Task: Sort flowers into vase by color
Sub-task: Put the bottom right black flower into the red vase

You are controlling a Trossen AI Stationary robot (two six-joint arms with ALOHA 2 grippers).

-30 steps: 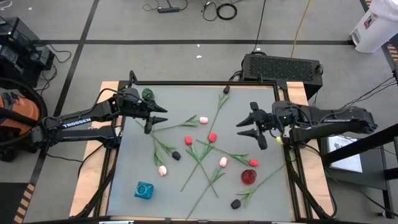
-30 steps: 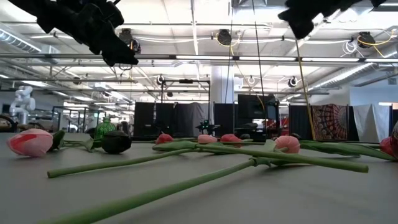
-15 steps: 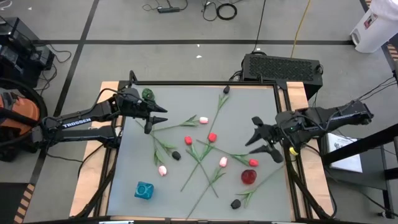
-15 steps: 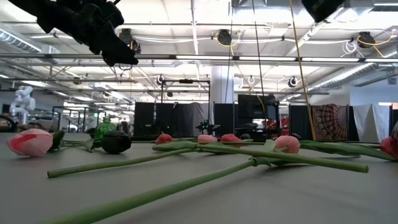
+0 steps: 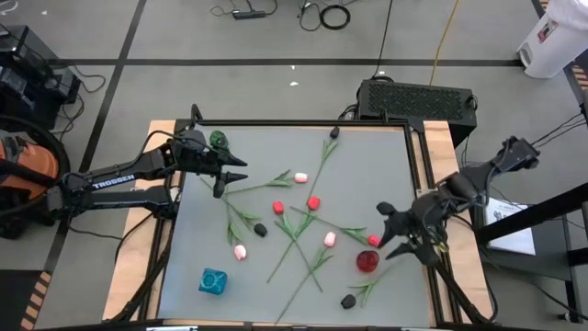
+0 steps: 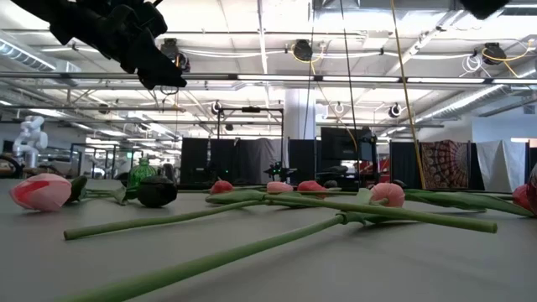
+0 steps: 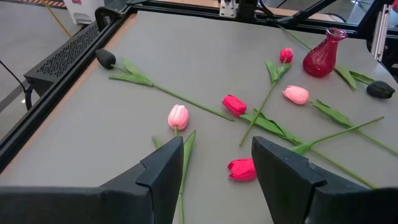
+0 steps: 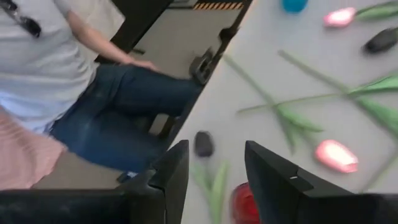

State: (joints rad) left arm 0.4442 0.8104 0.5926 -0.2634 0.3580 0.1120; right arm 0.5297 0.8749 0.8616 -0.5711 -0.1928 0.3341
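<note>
None of the tulips (image 5: 313, 203) stands in a vase as far as we can see; all lie flat, scattered across the grey table (image 5: 386, 156), so we judge the sorting barely begun. Their stems cross at many angles, most running diagonally, heads pointing every way. The red vase (image 5: 367, 261), green vase (image 5: 219, 140) and blue vase (image 5: 213, 281) look empty. Our left gripper (image 5: 231, 174) hovers spread near the green vase; our right gripper (image 5: 397, 231) hangs spread just beside the red one, holding nothing.

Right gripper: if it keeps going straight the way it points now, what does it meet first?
Probably the red vase, which lies just ahead of the open right gripper in the high view; height above the table is unclear, so it might pass over.
</note>
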